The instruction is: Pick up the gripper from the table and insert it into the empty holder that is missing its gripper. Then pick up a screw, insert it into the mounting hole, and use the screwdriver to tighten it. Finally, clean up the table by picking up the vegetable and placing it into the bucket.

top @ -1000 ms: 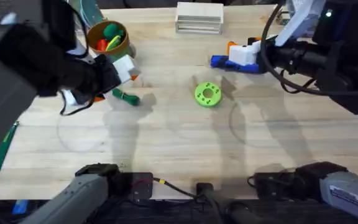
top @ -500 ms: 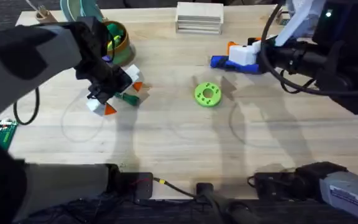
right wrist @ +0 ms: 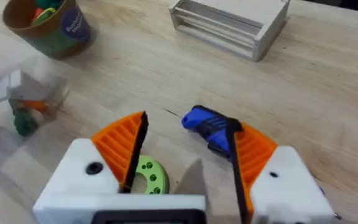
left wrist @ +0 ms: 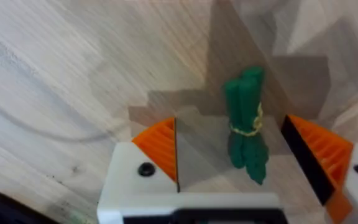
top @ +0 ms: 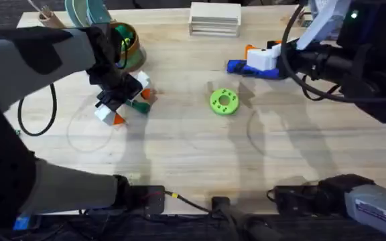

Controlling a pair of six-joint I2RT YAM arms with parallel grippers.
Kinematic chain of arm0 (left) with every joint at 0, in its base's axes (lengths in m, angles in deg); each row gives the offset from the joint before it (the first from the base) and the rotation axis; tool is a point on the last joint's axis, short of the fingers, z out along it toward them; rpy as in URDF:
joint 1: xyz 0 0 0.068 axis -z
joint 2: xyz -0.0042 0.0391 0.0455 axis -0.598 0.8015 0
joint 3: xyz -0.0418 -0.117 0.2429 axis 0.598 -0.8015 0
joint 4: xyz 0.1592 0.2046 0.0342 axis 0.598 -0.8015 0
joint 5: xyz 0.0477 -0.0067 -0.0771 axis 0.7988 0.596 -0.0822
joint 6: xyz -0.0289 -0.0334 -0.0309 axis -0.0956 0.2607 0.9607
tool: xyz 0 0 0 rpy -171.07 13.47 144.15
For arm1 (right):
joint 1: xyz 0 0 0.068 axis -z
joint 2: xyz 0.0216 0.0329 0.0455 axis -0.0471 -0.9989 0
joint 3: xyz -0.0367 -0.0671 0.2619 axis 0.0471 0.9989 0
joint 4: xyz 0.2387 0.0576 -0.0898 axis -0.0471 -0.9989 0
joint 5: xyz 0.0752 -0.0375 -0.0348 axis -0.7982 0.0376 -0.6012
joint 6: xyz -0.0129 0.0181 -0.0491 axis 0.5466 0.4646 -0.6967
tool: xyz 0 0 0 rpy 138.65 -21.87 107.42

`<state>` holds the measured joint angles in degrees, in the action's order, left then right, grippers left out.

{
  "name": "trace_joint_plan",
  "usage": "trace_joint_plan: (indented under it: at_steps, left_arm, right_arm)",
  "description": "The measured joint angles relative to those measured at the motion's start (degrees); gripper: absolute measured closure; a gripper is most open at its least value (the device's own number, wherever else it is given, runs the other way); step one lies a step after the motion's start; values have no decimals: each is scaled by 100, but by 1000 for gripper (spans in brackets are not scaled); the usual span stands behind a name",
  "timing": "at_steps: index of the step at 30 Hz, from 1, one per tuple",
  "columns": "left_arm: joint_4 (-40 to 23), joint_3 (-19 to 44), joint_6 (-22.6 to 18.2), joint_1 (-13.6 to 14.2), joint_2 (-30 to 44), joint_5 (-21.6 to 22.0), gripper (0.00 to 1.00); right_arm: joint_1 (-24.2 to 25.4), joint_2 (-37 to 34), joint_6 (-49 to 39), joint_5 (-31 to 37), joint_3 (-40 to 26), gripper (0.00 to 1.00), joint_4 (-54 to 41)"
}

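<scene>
- Table (top: 200,150) of pale wooden planks carries everything; the left arm reaches over its far left part, the right arm hangs over the far right.
- Left gripper (left wrist: 253,158) hovers low over the vegetable (left wrist: 246,121), jaws spread wide with one orange pad on each side and neither touching it.
- Vegetable lies flat on the table between those pads, its long axis running roughly along the gap between them, so closing the jaws would, I judge, pinch it across its thin width.
- Left arm is by far the nearer; the right gripper (right wrist: 185,155) is well apart, near the blue screwdriver (right wrist: 207,127), jaws open and holding nothing.
- Bucket (top: 122,41), already holding bright toys, stands just beyond the left gripper, a short carry away.
- Green disc (top: 224,101) with holes sits near the table's middle, apart from both arms.
- Vegetable itself is a small dark-green bundle of thin stalks, tied round the middle by a pale band, blunt at one end and tapered at the other.
</scene>
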<state>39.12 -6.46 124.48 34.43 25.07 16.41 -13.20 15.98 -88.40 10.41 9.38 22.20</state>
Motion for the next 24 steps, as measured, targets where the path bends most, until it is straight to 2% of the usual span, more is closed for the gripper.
trace_joint_plan:
  at_steps: [6, 12, 15, 16, 19, 20, 22, 23, 24]
  left_arm:
    - [108, 0, 85, 1, 0, 78, 7]
    - [105, 0, 115, -1, 1, 127, 75]
    - [110, 0, 124, -1, 1, 148, 241]
    - [116, 0, 123, -1, 0, 155, 334]
    - [124, 0, 125, -1, 1, 161, 522]
    - [143, 0, 134, -1, 3, 148, 599]
    - [154, 14, 137, 1, 5, 149, 881]
    - [149, 33, 127, 1, -1, 141, 963]
    - [161, 37, 127, -1, 4, 142, 982]
  right_arm:
    - [0, 0, 1, 0, 0, 199, 0]
    - [0, 0, 0, 0, 0, 198, 0]
    - [0, 0, 0, 0, 0, 197, 0]
    - [0, 0, 0, 0, 0, 197, 0]
    - [0, 0, 0, 0, 0, 198, 0]
    - [0, 0, 0, 0, 0, 197, 0]
    - [0, 0, 0, 0, 0, 197, 0]
    - [0, 0, 0, 0, 0, 197, 0]
    - [0, 0, 0, 0, 0, 198, -2]
